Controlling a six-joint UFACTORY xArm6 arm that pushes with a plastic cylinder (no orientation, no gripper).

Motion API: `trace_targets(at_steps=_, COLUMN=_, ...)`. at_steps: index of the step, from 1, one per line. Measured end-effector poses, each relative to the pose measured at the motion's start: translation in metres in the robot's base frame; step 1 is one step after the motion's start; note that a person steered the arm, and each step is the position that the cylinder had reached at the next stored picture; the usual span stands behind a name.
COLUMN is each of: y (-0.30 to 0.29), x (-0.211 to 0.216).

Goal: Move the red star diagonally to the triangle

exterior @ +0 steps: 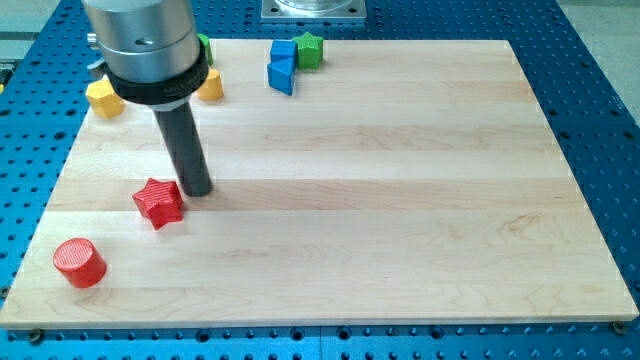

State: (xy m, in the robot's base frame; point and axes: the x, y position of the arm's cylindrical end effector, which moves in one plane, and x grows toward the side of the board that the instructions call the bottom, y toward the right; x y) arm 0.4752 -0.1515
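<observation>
The red star (pixel 159 202) lies on the wooden board (pixel 400 180) at the view's left. My tip (pixel 198 190) rests just to the right of the red star, at its upper right edge, touching or nearly touching it. The blue triangle (pixel 281 75) sits near the view's top, left of centre, below a blue block (pixel 284 51).
A green star (pixel 309 50) sits right of the blue block. A red cylinder (pixel 79 263) stands at the bottom left. Yellow blocks (pixel 104 98) (pixel 210 86) and a green block (pixel 204 47) lie at the top left, partly hidden by the arm's body.
</observation>
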Motion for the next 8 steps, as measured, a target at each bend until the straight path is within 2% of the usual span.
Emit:
trace_targets(at_steps=1, y=-0.03, x=0.06)
trace_targets(at_steps=2, y=-0.038, x=0.074)
trace_targets(at_steps=4, y=-0.027, x=0.029)
trace_targets(at_steps=8, y=-0.035, x=0.023)
